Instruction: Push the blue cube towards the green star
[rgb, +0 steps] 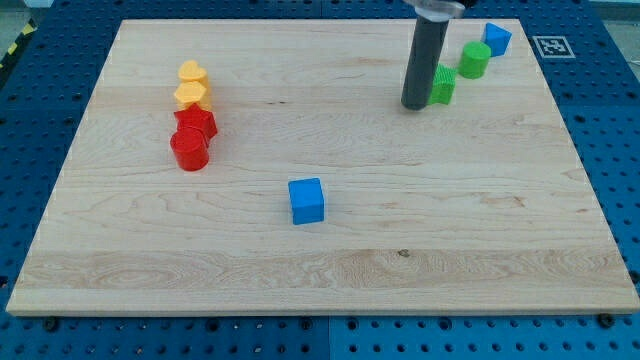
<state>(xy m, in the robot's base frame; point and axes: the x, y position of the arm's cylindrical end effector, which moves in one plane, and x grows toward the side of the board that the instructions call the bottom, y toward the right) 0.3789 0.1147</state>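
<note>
The blue cube sits near the middle of the wooden board, a little towards the view's bottom. The green star lies at the upper right, partly hidden behind my rod. My tip rests on the board just left of the green star, touching or almost touching it. The tip is far above and to the right of the blue cube.
A green cylinder stands right of the star, and a second blue block lies near the top right corner. At the upper left, two yellow blocks sit above a red block and a red cylinder.
</note>
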